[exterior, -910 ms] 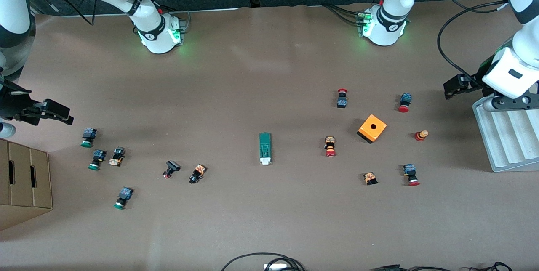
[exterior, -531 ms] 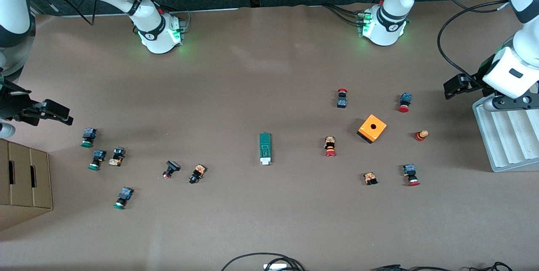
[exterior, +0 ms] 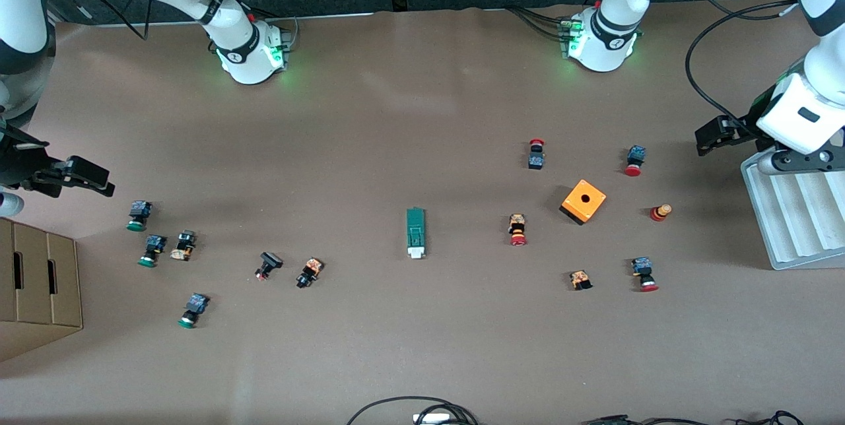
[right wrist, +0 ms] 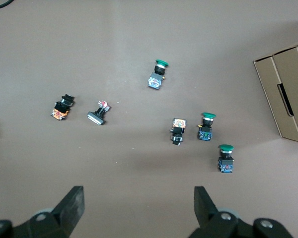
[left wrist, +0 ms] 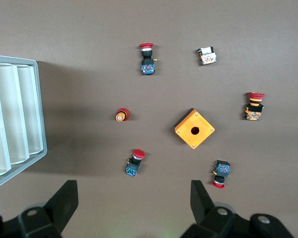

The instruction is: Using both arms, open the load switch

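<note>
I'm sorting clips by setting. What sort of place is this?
Probably a robotics lab bench: four arms bolted to a paper-covered table, scattered push buttons, a load switch, and a cardboard box.

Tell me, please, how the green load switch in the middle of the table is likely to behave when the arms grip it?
The load switch looks like a rigid moulded block, so it should stay stiff. It lies flat and long, so rolling seems unlikely, though a push at one end may spin it. Its white end piece may come away when pulled.

Brown table [exterior: 422, 115], green load switch [exterior: 416, 232], orange cube [exterior: 583, 201], scattered push buttons [exterior: 518, 229], cardboard box [exterior: 36, 283], grey tray [exterior: 795, 217]
</note>
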Available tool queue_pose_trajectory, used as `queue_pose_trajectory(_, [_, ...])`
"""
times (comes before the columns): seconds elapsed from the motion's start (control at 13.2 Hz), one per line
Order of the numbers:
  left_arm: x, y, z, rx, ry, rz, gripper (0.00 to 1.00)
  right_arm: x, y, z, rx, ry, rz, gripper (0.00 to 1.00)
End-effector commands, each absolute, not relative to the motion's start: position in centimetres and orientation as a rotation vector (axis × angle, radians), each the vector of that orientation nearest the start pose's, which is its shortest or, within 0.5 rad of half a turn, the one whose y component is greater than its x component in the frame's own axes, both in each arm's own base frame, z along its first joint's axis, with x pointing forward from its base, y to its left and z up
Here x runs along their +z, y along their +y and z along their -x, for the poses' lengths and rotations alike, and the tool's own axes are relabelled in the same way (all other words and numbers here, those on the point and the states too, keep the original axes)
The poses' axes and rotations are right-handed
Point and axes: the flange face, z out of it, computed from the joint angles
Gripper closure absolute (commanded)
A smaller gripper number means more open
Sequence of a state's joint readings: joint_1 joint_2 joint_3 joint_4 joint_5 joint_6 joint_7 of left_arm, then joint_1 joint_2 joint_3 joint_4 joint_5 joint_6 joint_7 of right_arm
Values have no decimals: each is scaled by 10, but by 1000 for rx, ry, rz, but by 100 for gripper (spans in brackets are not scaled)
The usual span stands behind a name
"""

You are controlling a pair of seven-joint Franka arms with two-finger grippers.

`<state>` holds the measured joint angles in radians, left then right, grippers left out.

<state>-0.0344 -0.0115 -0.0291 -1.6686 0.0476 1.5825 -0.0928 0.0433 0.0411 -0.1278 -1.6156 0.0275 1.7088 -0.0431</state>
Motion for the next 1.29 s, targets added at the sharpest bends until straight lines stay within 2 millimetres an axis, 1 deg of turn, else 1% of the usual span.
queue_pose_trajectory(0.0, [592, -36, -550, 99, -53, 3095, 0, 595, -44, -579, -98, 65, 3132, 0])
queue_pose_trajectory(0.15, [592, -41, -550, 106, -64, 3125, 0, 596, -42, -578, -100, 60, 3132, 0])
queue_pose_trajectory(0.23, [592, -43, -549, 105, -105, 3132, 0, 596, -40, -578, -100, 53, 3132, 0])
queue_pose_trajectory(0.3, [593, -53, -548, 103, -137, 3130, 0, 596, -31, -579, -100, 31, 3133, 0])
queue_pose_trajectory(0.46, [598, -84, -544, 88, -173, 3126, 0, 596, -30, -579, -97, 29, 3133, 0])
queue_pose_trajectory(0.61, [600, -124, -537, 76, -216, 3119, 0, 595, -38, -578, -93, 48, 3133, 0])
queue_pose_trajectory(0.68, [602, -140, -534, 66, -210, 3114, 0, 595, -41, -579, -95, 58, 3132, 0])
queue_pose_trajectory(0.76, [603, -160, -529, 56, -205, 3112, 0, 594, -42, -578, -90, 60, 3132, 0])
queue_pose_trajectory(0.91, [603, -200, -518, 16, -262, 3110, 0, 593, -41, -578, -88, 58, 3132, 0])
queue_pose_trajectory(0.99, [600, -216, -515, 17, -288, 3107, 0, 593, -40, -578, -88, 55, 3132, 0])
queue_pose_trajectory(1.21, [592, -268, -503, -60, -360, 3108, 0, 592, -38, -579, -86, 39, 3133, 0])
